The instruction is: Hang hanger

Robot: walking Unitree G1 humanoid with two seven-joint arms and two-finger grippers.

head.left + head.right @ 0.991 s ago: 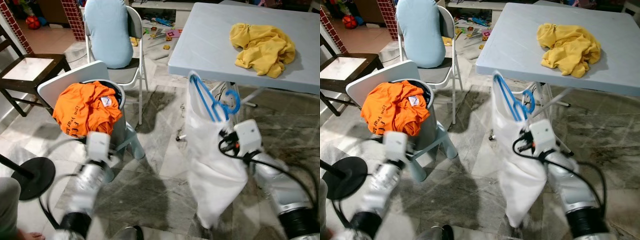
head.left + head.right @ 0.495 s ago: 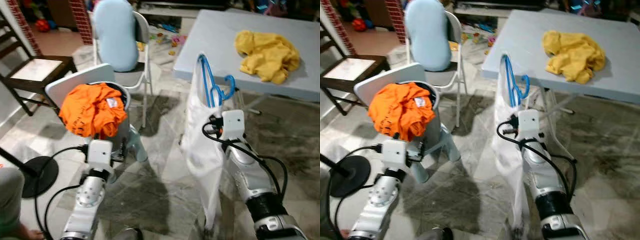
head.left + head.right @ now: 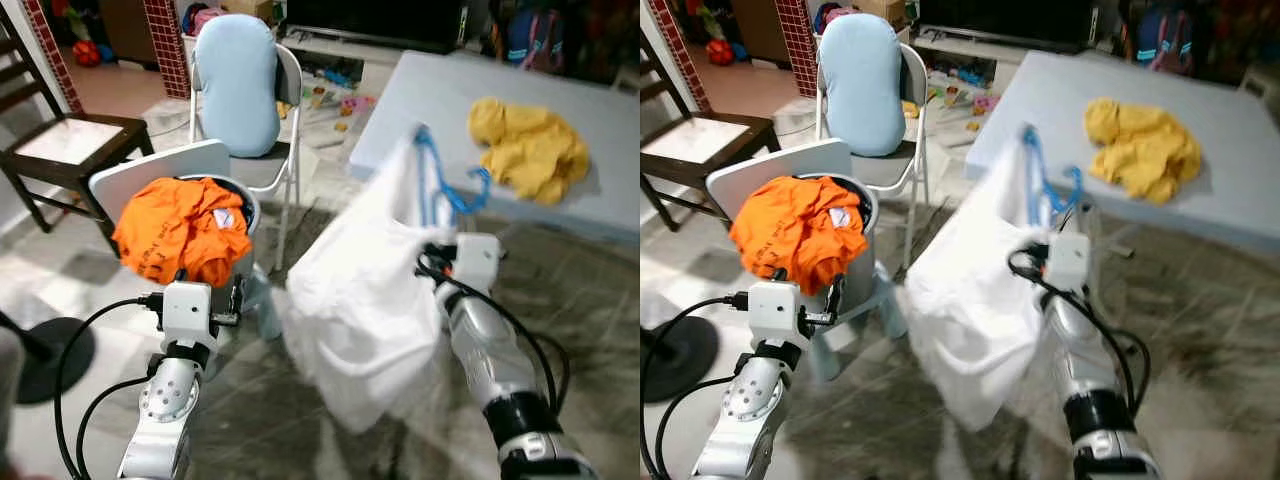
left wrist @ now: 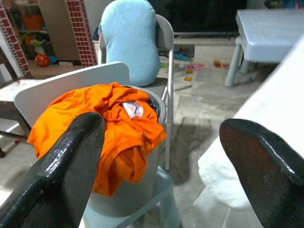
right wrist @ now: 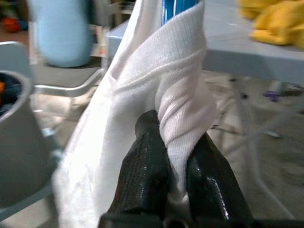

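Half blue hanger (image 3: 437,180) hidden; right tool (image 5: 176,178) pinching white garment (image 3: 360,300).

Your bin (image 3: 245,262) sits at 10 o'clock with a shirt (image 3: 178,230) draped over its rim, folding chair (image 3: 285,120) behind it at 11. Tabletop (image 3: 420,110) lies at 1 o'clock, crumpled garment (image 3: 530,148) on it. Garment on hanger (image 3: 440,190) hangs in front, at 12.

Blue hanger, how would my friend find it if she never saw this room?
Start at the big pale grey table with the crumpled yellow cloth on it. Just in front of its near edge, the right gripper holds up a white garment. The thin blue plastic hanger pokes from its top, the only blue hook there.
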